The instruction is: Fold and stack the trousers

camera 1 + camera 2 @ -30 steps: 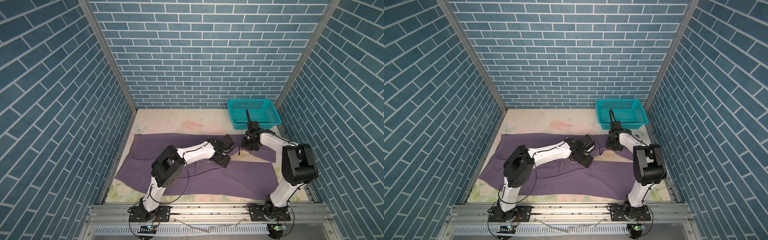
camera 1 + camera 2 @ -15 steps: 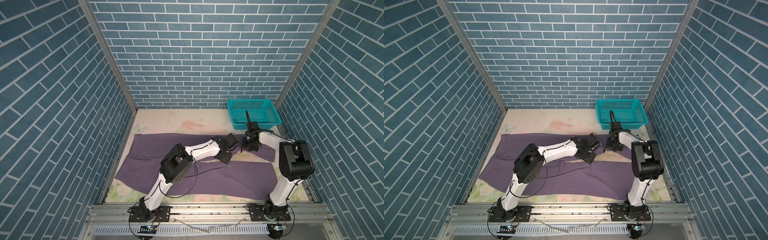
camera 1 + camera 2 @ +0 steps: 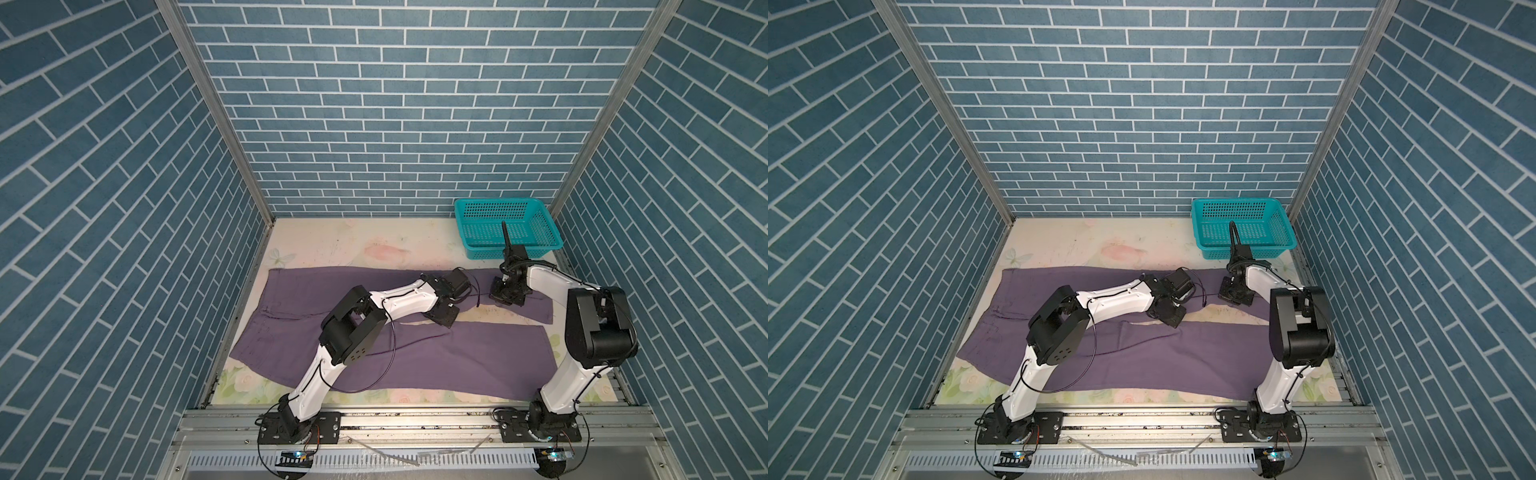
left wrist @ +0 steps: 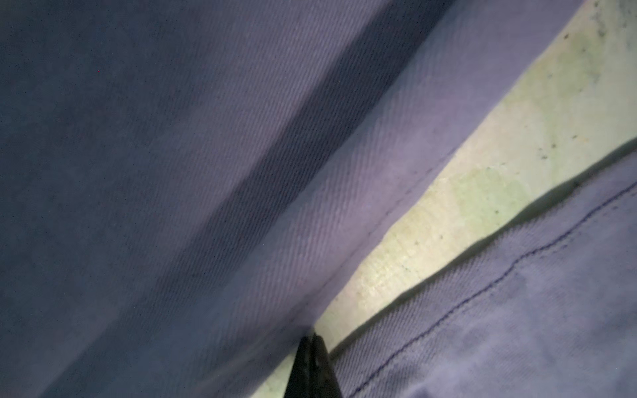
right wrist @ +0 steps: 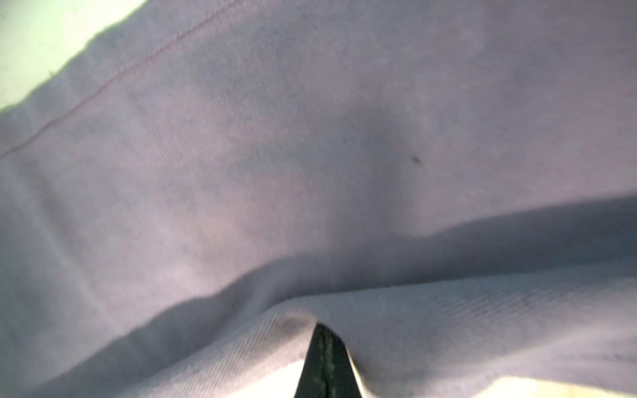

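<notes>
The mauve trousers (image 3: 457,357) (image 3: 1183,357) lie spread flat on the table, waistband to the left and both legs running right with a thin gap between them. My left gripper (image 3: 442,319) (image 3: 1168,318) sits low at the far leg's inner edge, by the gap. In the left wrist view the gripper (image 4: 312,341) is shut, pinching that fabric edge (image 4: 206,172). My right gripper (image 3: 505,296) (image 3: 1235,297) is down on the far leg nearer its hem. In the right wrist view the gripper (image 5: 322,330) is shut with a raised fold of cloth (image 5: 310,138) over its tip.
A teal perforated basket (image 3: 498,202) (image 3: 1237,201) stands at the back right corner. Floral table covering (image 3: 353,245) (image 3: 1092,241) shows behind the trousers and in the strip (image 4: 482,172) between the legs. Blue brick-pattern walls close in on three sides.
My left gripper's jaws have closed on the far leg's edge, and the left arm's elbow has shifted right. The right gripper has stayed shut and moved slightly right.
</notes>
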